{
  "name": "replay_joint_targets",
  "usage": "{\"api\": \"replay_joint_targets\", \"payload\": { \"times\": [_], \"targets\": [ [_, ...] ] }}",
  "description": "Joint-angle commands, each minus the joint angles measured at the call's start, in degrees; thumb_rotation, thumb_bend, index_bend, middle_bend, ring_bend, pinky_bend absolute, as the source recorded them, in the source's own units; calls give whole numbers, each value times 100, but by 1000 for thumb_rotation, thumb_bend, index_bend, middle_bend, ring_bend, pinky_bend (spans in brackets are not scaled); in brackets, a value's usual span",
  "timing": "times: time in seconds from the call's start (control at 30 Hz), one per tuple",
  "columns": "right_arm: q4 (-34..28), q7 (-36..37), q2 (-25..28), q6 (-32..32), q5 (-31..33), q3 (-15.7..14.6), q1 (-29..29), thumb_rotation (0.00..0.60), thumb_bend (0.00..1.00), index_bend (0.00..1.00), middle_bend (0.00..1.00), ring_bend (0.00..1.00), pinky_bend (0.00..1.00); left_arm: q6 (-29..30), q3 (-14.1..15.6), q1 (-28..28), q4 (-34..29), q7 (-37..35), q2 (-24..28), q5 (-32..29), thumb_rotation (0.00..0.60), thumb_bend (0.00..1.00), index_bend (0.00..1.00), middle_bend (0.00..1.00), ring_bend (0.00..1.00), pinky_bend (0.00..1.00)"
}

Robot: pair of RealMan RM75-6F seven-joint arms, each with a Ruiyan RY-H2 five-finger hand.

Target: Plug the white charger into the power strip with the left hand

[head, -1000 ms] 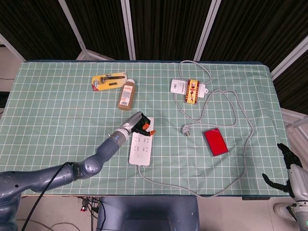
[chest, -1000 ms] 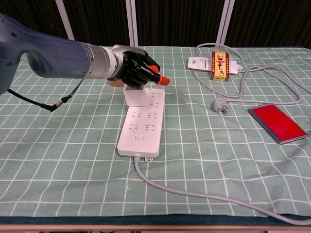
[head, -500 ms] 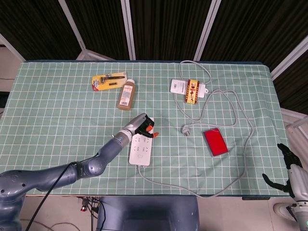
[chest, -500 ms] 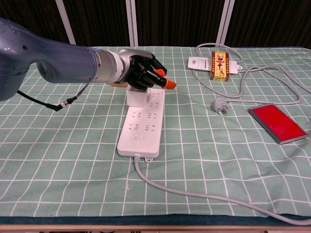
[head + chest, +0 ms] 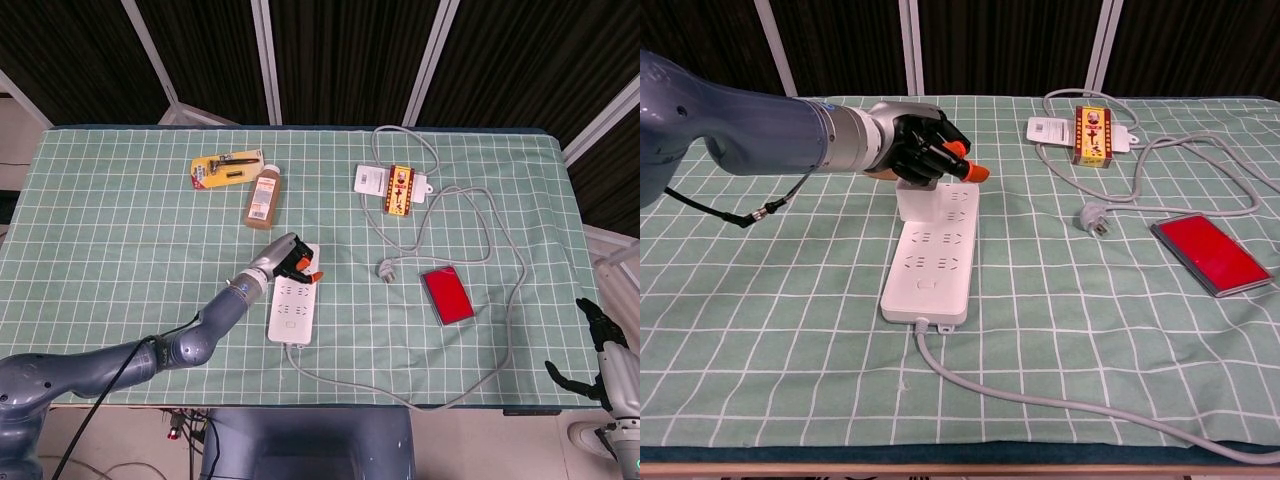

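The white power strip (image 5: pixel 930 265) lies lengthwise on the green checked cloth, also seen in the head view (image 5: pixel 293 308). The white charger (image 5: pixel 923 199) stands on the strip's far end. My left hand (image 5: pixel 923 148), black with orange fingertips, is curled over the charger's top and presses down on it; it shows in the head view too (image 5: pixel 287 258). The charger's prongs are hidden under its body. My right hand (image 5: pixel 603 352) hangs off the table's right front corner with fingers apart and nothing in it.
A brown bottle (image 5: pixel 264 197) and a yellow tool pack (image 5: pixel 228 169) lie behind the strip. To the right are a grey plug (image 5: pixel 1095 219) on a long cable, a red flat case (image 5: pixel 1211 254), and a red-yellow box (image 5: pixel 1092 134) on a white adapter.
My left hand pushed a little forward and right over the strip's far end, then drew back left, ending a little lower than a second ago. The right hand has not moved.
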Motion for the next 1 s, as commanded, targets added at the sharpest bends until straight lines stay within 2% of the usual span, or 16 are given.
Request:
{"api": "replay_joint_targets", "payload": {
  "times": [0.03,0.17,0.27,0.33,0.4,0.5,0.53,0.6,0.7,0.77,0.93,1.0],
  "targets": [
    [3,-3,0,-1,-2,-2,-1,600,338,0,0,0,0,39,9,-7,8,-33,-30,41,600,277,908,1000,1000,1000],
    [14,-7,-4,13,-11,0,-3,600,338,0,0,0,0,324,-102,28,-62,-93,-34,249,600,273,789,972,992,998],
    [20,-14,-5,25,-26,-3,-7,600,338,0,0,0,0,653,-283,118,-261,-182,55,556,600,272,661,858,893,921],
    [29,-21,-8,38,-44,-7,-10,600,338,0,0,0,0,877,-439,213,-524,-266,216,825,600,272,604,757,795,829],
    [40,-36,-17,56,-68,-12,-13,600,338,0,0,0,0,1115,-556,359,-919,-319,484,1174,600,270,539,590,610,655],
    [60,-62,-30,79,-98,-17,-16,600,338,0,0,0,0,1452,-525,661,-1537,-309,906,1653,600,233,411,387,339,414],
    [71,-77,-38,88,-107,-18,-16,600,337,0,0,0,0,1603,-453,804,-1781,-258,1084,1837,600,212,362,337,283,364],
    [90,-100,-49,95,-130,-26,-15,600,338,0,0,0,0,1873,-243,1072,-2193,-79,1417,2135,600,129,185,177,136,221],
    [120,-142,-69,123,-172,-34,-14,600,338,0,0,0,0,2455,340,1579,-2805,534,2014,2656,600,42,52,16,9,48],
    [146,-187,-84,154,-205,-37,-16,600,338,0,0,0,0,2921,755,1918,-3054,1026,2323,2981,600,22,24,0,0,12],
    [167,-316,-118,225,-273,-53,-27,600,338,0,0,0,0,4234,1773,2849,-3389,2247,2892,3812,600,11,0,0,0,7],
    [180,-361,-139,258,-295,-58,-35,600,338,0,0,0,0,4692,2062,3213,-3449,2493,3033,4032,600,11,0,0,0,7]
  ]
}}
